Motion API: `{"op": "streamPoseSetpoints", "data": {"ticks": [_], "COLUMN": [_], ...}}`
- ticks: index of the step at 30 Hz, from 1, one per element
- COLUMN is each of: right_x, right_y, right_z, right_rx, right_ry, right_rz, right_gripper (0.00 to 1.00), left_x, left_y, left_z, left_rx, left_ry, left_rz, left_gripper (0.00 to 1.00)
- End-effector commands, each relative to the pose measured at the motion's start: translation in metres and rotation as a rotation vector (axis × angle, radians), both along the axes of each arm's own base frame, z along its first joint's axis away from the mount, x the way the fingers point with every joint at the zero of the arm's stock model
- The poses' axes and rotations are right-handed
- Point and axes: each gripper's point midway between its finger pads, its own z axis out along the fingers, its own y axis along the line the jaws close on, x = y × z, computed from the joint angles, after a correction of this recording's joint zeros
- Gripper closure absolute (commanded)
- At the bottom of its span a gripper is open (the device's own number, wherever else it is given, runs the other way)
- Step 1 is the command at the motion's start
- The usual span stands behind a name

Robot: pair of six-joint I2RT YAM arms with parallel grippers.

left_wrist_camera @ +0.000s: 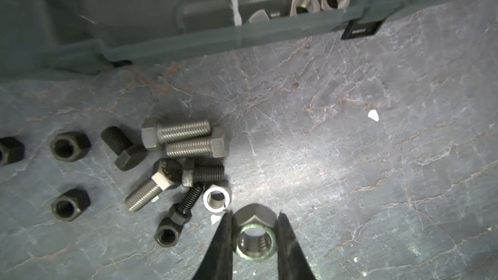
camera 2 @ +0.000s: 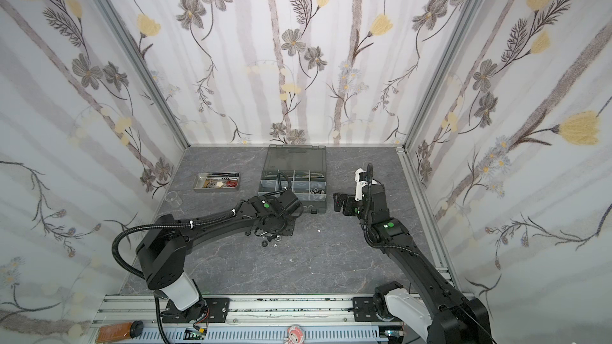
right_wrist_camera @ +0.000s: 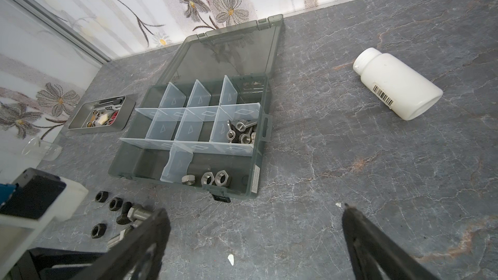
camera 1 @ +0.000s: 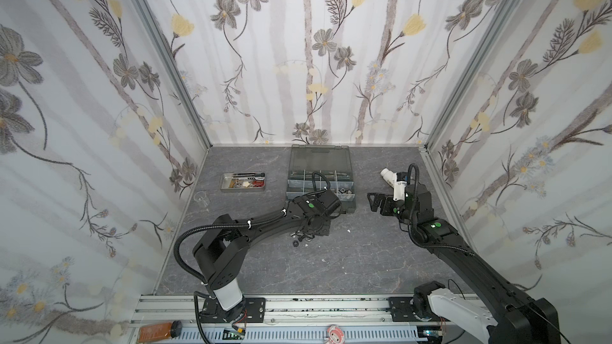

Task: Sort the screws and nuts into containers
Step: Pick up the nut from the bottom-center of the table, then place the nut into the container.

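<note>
mid-pick, i had the left gripper (left_wrist_camera: 254, 212) clamped on a silver nut (left_wrist_camera: 256, 238) beside the pile (camera 1: 299, 238), mid-frame in a top view just below the box (camera 1: 318, 160), with the right gripper (right_wrist_camera: 253, 208) gaping idle; next, i judged, came a lift over to the nuts (right_wrist_camera: 215, 178) in the box's lower-right compartment.

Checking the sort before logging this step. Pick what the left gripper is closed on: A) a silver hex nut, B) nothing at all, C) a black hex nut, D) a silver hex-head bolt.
A: in the left wrist view the left gripper has its two fingers pressed against opposite sides of a silver hex nut, threaded hole facing the camera.
</note>
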Motion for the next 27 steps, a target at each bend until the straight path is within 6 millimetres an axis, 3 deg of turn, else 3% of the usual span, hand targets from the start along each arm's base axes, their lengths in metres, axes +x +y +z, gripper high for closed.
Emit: {"op": "streamPoseSetpoints", "data": {"ticks": [1,8,14,21,27], "right_x": [0.003,0.002,0.002,0.001,0.0], "right_y": [0.003,0.004,0.005,0.007,0.006], "right_z": [0.007,0.005,0.003,0.006,0.011], "right_rx": [0.018,0.022,0.024,0.032,0.039], "right_ry": [-0.026,-0.023,-0.016,-0.024,-0.043], "right_rz": [0.006,0.014,0.021,0.032,0.029], "right_gripper": [0.01,0.0,0.0,0.0,0.0], "left_x": [0.01,0.048,0.082,0.113,0.128], "left_y": [0.007,-0.003,-0.025,-0.054,-0.064], "left_z": [0.008,0.03,0.047,0.036,0.021], "left_rx": [0.018,-0.023,-0.058,-0.059,-0.049], "left_ry": [-0.017,-0.06,-0.086,-0.066,-0.048], "left_rz": [-0.008,-0.001,-0.015,-0.045,-0.047], "left_gripper": [0.8,0.81,0.81,0.82,0.82]}}
